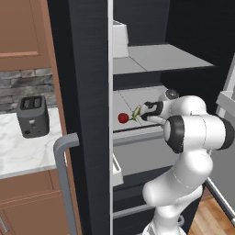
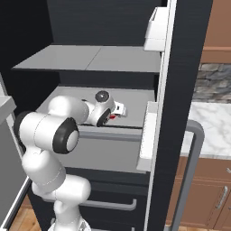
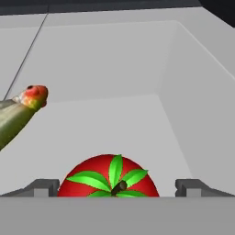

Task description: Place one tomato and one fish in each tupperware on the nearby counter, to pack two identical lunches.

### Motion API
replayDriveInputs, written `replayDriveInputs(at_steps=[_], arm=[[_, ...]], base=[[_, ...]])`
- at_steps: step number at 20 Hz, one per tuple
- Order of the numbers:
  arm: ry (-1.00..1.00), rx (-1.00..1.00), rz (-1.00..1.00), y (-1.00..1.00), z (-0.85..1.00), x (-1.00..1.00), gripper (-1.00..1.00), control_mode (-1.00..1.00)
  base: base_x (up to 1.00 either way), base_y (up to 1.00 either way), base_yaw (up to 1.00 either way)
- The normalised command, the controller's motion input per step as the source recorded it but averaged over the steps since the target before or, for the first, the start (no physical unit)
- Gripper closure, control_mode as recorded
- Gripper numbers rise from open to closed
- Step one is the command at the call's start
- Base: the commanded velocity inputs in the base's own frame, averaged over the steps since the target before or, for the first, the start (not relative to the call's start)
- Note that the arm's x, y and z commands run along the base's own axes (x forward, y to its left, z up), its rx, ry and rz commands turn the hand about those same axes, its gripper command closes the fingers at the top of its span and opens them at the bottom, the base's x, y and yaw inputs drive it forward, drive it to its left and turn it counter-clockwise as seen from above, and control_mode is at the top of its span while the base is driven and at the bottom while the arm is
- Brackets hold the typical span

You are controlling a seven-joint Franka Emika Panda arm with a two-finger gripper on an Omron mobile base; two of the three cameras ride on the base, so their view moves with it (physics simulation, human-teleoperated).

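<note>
Reaching into the black fridge (image 1: 87, 69) onto its grey middle shelf (image 1: 137, 98), with the hand (image 3: 117, 186) spread wide and empty, one dark fingertip standing clear on either side of the red tomato (image 3: 110, 178) and nothing yet gripped. Sitting on that shelf, the tomato, with its green top facing the hand camera; just beside the tomato, to its left in the hand view, lies the yellowish green fish (image 1: 137, 111), its reddish snout pointing toward the back wall of the shelf. No tupperware to be seen from here; outside the fridge, only a stretch of the marble bench (image 1: 27, 147) carrying a dark toaster (image 1: 33, 116). Likely trouble from here: closing too high on a round, glossy tomato and squeezing it out forward toward the back of the shelf, or closing off-centre and rolling it sideways. Also possible: brushing the fish with a fingertip during the approach and shoving it away from the tomato. On the way out, risk of catching the arm or the load on the shelf edge or the fridge door (image 1: 98, 137).
</note>
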Motion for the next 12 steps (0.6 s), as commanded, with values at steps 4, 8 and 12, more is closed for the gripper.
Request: replayDriveInputs(at_steps=[4,8,12], arm=[[0.0,0.0,0.0,0.0,-0.45,0.0,1.0,-1.0],[0.01,0.0,0.0,0.0,-0.6,-0.04,1.0,-1.0],[0.02,0.0,0.0,0.0,-0.63,-0.14,1.0,-1.0]], base=[[0.0,0.0,0.0],[0.0,0.0,0.0],[0.0,0.0,0.0]])
